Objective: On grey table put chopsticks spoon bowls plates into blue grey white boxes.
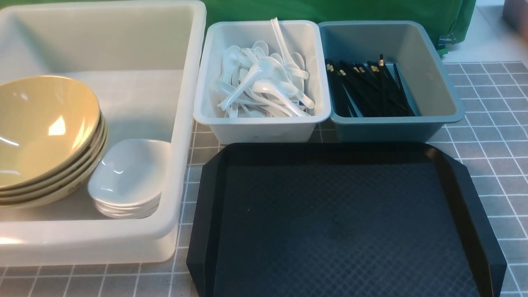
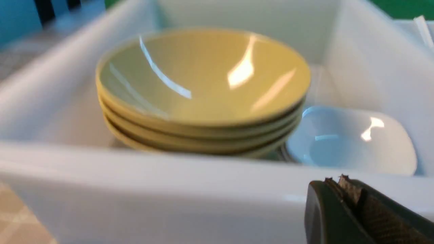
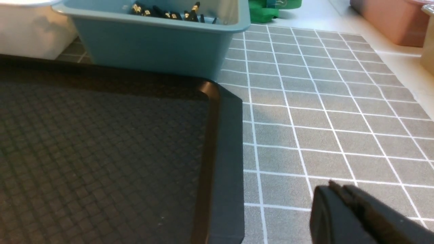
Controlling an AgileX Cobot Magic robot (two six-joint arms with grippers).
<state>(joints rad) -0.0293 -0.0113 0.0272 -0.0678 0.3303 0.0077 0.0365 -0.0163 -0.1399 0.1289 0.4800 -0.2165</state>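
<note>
Grey desk [image 1: 491,136]: tiled surface carrying three boxes and a black tray [image 1: 342,222]; nothing loose shows on it.
White tub [image 1: 187,123]: robot's left; holds a stack of yellow bowls [image 1: 43,128] with a stack of white plates [image 1: 128,175] just beside it.
Pale box [image 1: 264,128]: middle, behind the tray; full of white spoons [image 1: 264,86].
Blue-grey box [image 1: 396,128]: right of the pale one; black chopsticks [image 1: 367,88] lie inside.
Tray: bare in every view.
Step in hand: sorting looks finished, or between loads; the next move likely calls only for drawing back, or for a fresh load on the tray.
Left fingers [image 2: 352,196]: pressed together, empty, just outside the tub's near wall; this view is blurred, so the gap may be finer than it seems.
Right fingers [image 3: 349,203]: seem clenched, empty, above bare tiles beside the tray's corner.
Edges: the tub wall stands high before the left arm.
Open room: clear tiles to the right of the tray.
</note>
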